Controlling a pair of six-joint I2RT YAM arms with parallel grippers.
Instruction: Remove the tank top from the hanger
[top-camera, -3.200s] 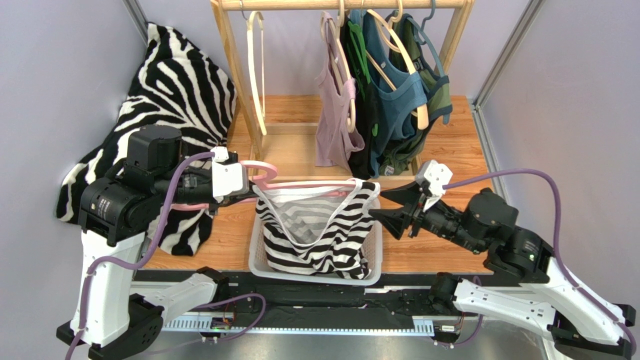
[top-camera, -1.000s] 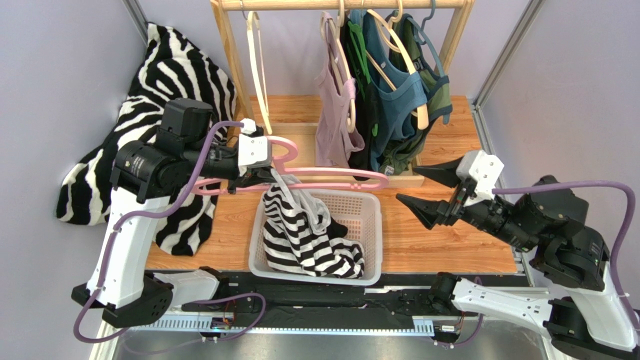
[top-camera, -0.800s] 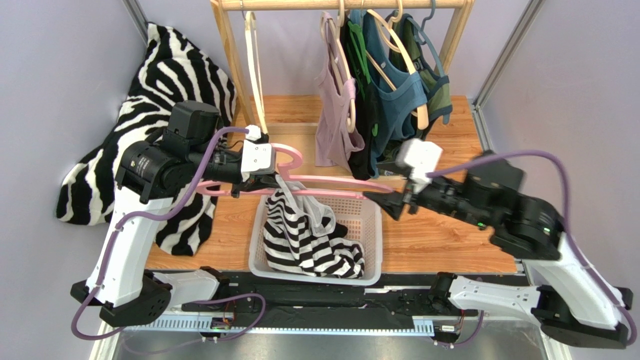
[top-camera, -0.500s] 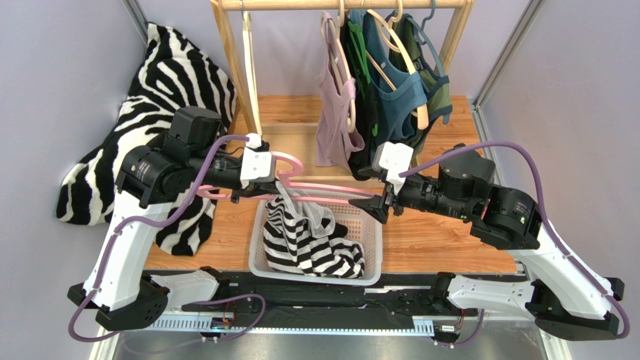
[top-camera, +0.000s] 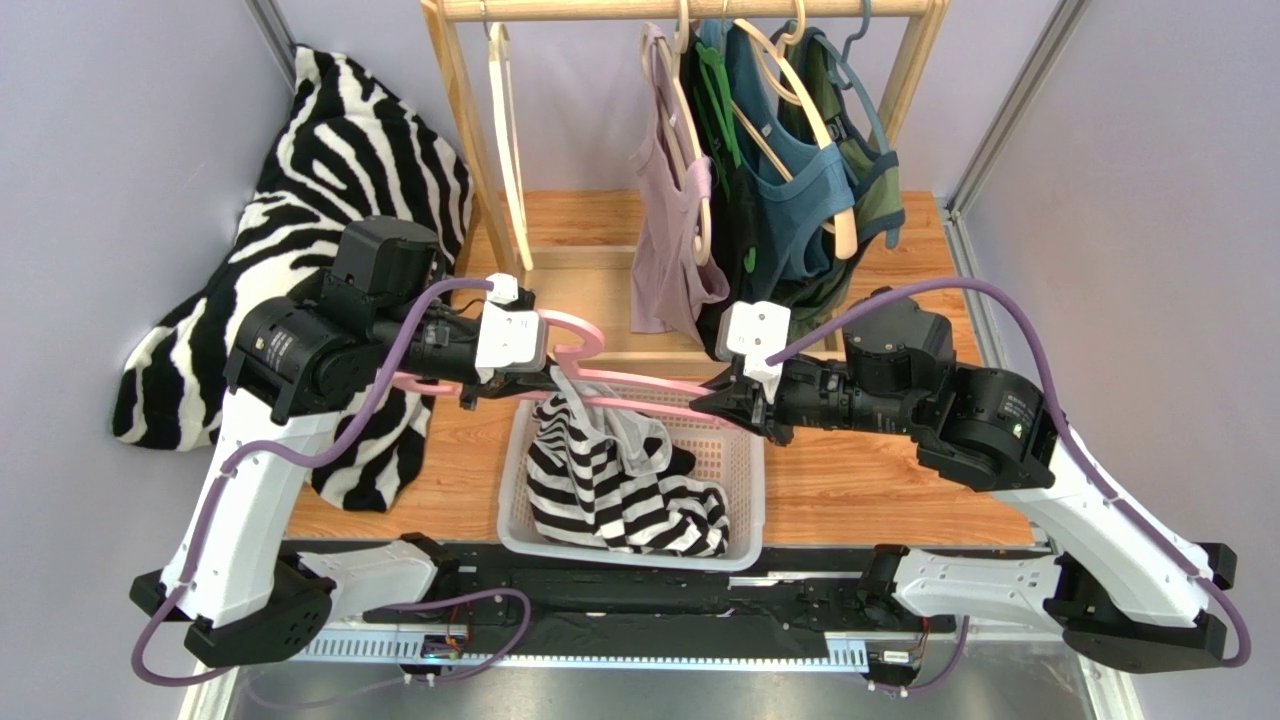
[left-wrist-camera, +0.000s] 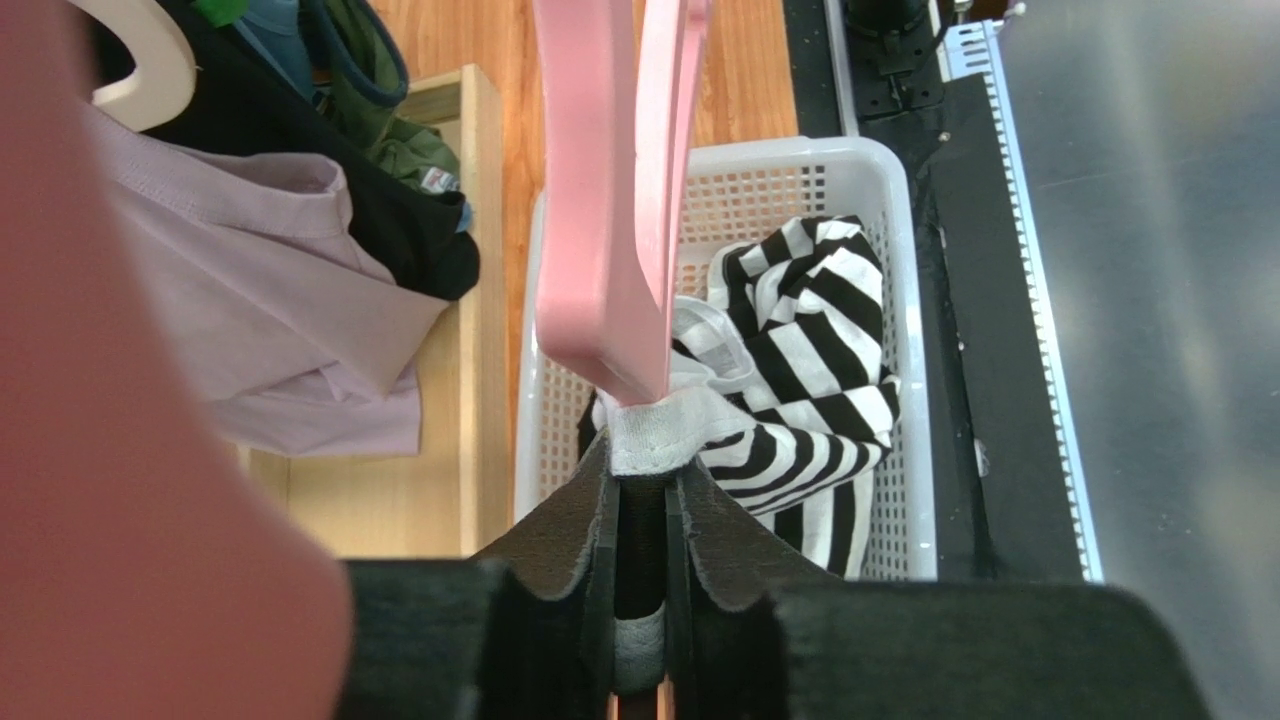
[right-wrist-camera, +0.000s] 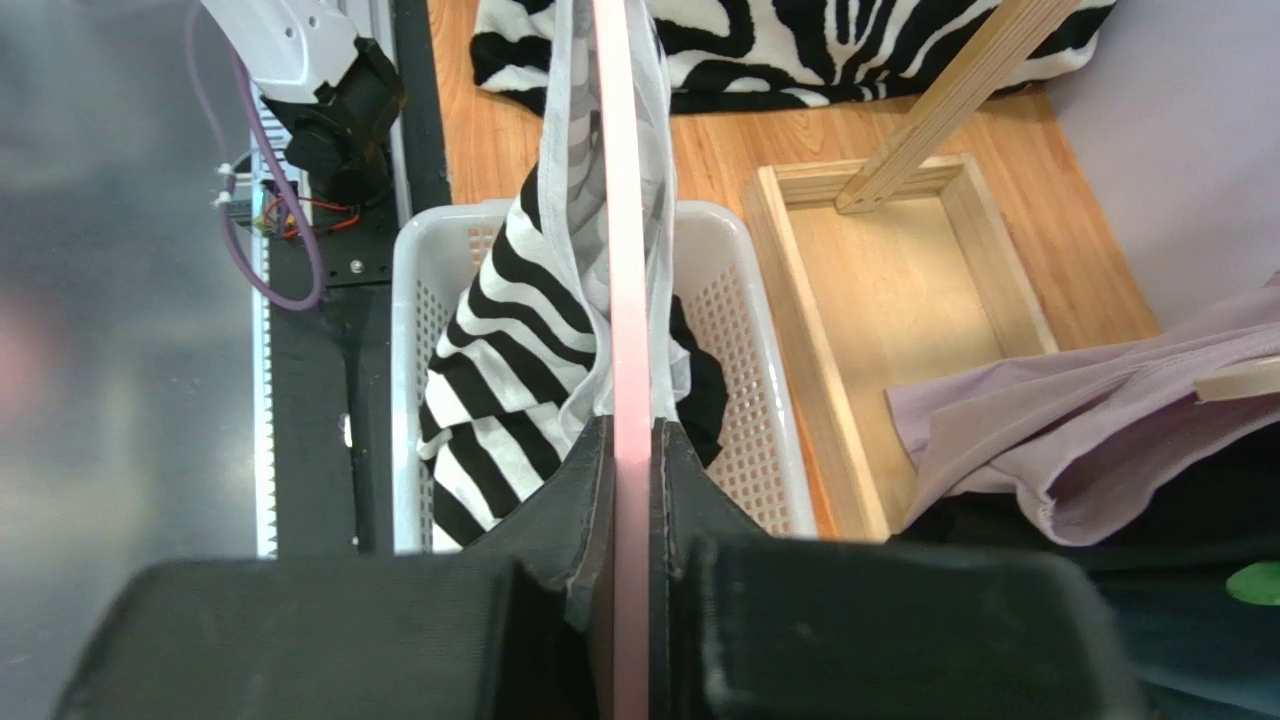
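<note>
a white basket (top-camera: 751, 510) sits by the arms' bases, and most of the striped tank top (top-camera: 616, 488) lies bunched in it, one strap looped over the pink hanger (top-camera: 639, 393) just above. the left gripper (top-camera: 534, 387) is clamped on the hanger near its middle with the strap pinched in. the right gripper (top-camera: 706, 408) is closed on its right end. beyond, a wooden rack (top-camera: 473, 135) holds other garments.

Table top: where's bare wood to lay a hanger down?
Bare wood right of the basket, under the right arm. A narrow strip between basket and zebra cloth. Crowded: the rack base under hanging tops; the basket, below the pink hanger, holds the striped tank top.
</note>
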